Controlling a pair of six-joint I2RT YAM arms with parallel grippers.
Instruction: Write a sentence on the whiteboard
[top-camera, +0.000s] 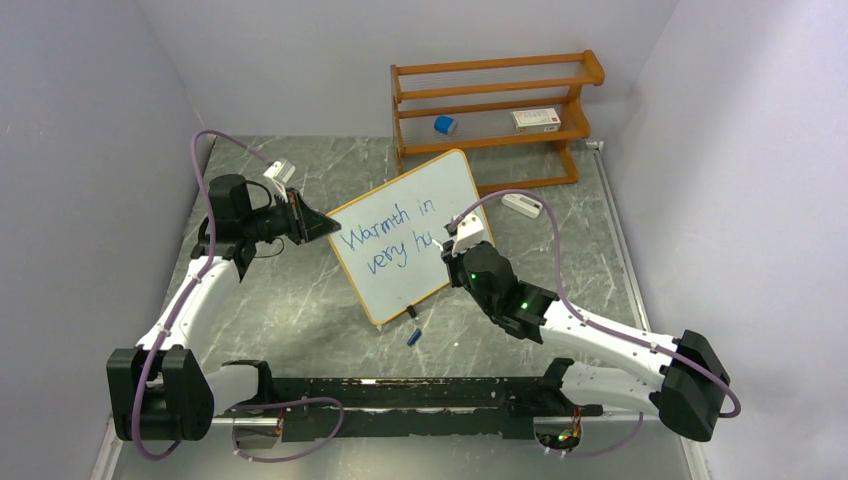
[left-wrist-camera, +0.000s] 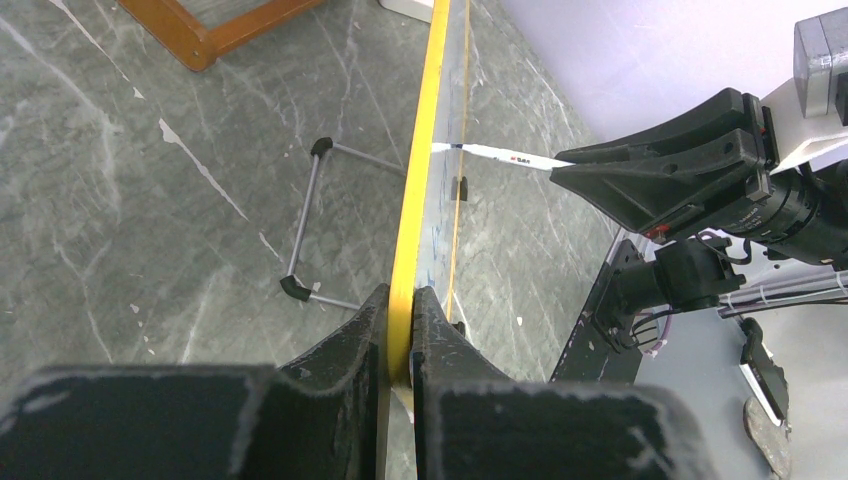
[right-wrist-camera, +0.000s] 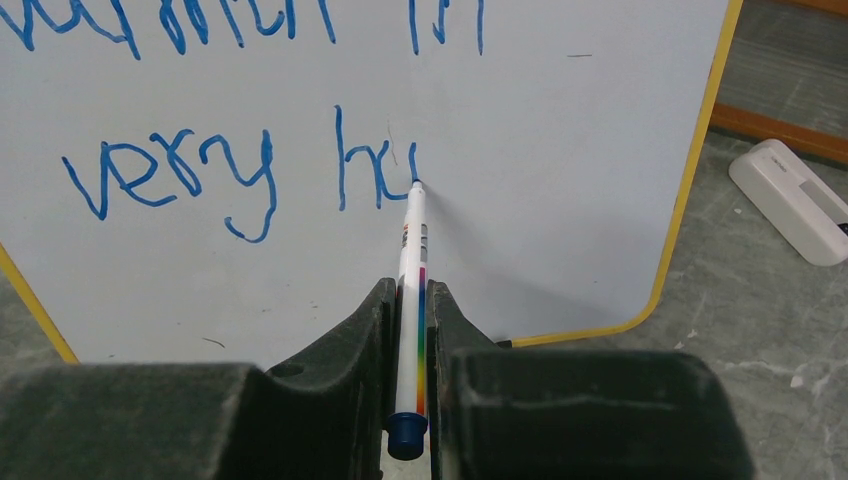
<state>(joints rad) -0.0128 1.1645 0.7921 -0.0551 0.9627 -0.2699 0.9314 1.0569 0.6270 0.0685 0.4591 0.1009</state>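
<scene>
Left pincer (left-wrist-camera: 400, 295) clamped on the whiteboard's (top-camera: 398, 285) yellow edge; right pincer (right-wrist-camera: 411, 290) clamped on a blue marker (right-wrist-camera: 413, 230), tip touching the sentence (right-wrist-camera: 268, 170) at frame centre.

The space is enclosed by plain pale walls: a back wall (top-camera: 300, 60), a left wall (top-camera: 80, 200) and a right wall (top-camera: 740, 200). The tabletop (top-camera: 300, 300) is finished in grey stone pattern veined with white. An orange wooden shelf rack (top-camera: 495, 110) is set at its far side, near the back wall; a small blue object (top-camera: 445, 125) and a white box (top-camera: 536, 120) are kept on one shelf. Everything is lit softly and evenly.
</scene>
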